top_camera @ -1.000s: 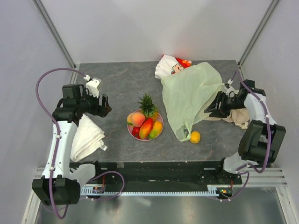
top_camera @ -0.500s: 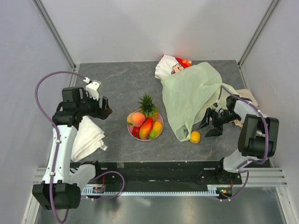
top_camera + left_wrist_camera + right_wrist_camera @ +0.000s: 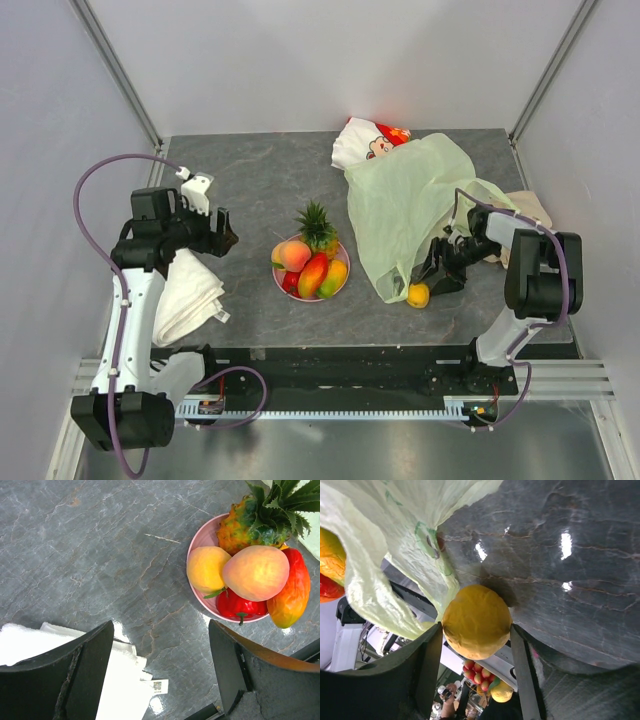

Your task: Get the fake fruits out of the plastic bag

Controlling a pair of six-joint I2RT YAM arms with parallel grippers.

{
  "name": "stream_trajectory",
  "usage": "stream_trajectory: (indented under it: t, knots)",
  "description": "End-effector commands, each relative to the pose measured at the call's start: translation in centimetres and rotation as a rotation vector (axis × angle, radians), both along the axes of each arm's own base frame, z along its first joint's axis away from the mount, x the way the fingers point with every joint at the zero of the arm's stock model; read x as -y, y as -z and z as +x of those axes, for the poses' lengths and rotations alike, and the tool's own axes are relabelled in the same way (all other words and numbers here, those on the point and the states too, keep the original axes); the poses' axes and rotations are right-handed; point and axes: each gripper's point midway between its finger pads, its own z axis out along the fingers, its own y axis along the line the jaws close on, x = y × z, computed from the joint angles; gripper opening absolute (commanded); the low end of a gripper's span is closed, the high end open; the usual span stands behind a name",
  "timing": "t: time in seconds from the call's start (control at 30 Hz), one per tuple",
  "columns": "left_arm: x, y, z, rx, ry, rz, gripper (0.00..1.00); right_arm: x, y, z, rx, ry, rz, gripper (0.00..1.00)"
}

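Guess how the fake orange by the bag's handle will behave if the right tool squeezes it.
Likely to roll: the fake orange is near-round and sits loose on the glossy table. May squirt out: the right tool flanks it at its curved sides. Could drag film along: the plastic bag lies against it.

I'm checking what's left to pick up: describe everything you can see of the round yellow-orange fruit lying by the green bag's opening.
The round fruit is yellow-orange, with a finely dimpled, matte skin and no visible stem or leaf. It lies whole on the grey stone-patterned table, outside the plastic bag, close against its near hem. The right end effector straddles it, one finger on each side; whether they press it cannot be told.
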Motion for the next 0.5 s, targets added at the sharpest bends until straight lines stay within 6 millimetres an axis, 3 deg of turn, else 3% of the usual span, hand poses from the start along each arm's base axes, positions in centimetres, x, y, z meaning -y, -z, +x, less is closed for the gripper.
stream_trajectory:
  t: [0.0,0.17,0.2,0.23,0.33,0.47]
  knots:
    - [-0.4,-0.9,0.4,0.032,-0.018,-0.001,0.84,0.5,0.5,0.0,-0.014,0.002,-0.031,0.60]
    - [-0.4,-0.9,0.4,0.032,-0.017,-0.004,0.84,0.1,0.7,-0.4,-0.034,0.010,-0.012,0.61]
    - [-0.3,-0.9,0.4,0.030,-0.015,-0.006,0.84,-0.3,0.5,-0.3,-0.034,0.015,0.017,0.58]
    - [-0.3,-0.9,0.4,0.030,-0.015,-0.008,0.84,-0.5,0.5,-0.2,-0.024,0.018,0.033,0.45]
    - [-0.3,-0.8,0.4,0.028,-0.015,-0.008,0.84,-0.8,0.0,0.2,-0.011,0.020,0.057,0.33]
    - [-0.3,-1.1,0.3,0.034,-0.016,-0.007,0.84,0.0,-2.7,2.0,0.096,-0.004,0.047,0.29]
